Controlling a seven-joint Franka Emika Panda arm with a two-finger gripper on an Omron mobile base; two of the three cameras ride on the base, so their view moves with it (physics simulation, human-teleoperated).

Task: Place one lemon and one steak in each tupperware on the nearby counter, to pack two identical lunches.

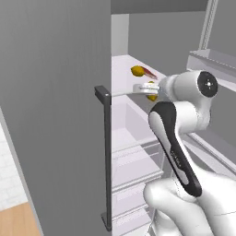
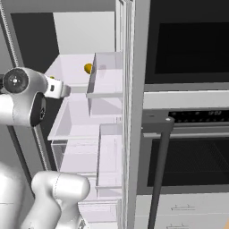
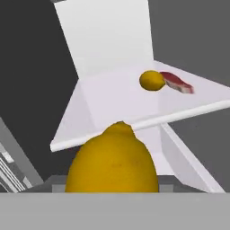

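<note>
Now the tool grips 1 lemon.

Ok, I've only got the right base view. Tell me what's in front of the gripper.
Observer: In the hand view, a lemon sits right at the fingertips, large and close.
Operator: Report whether it's gripped.
Observer: It's gripped. That lemon covers the fingertips. In the left base view, the gripper is at the front edge of the fridge shelf.
Operator: List what else is on that shelf.
Observer: A second lemon lies farther back, with a steak right against it.
</note>
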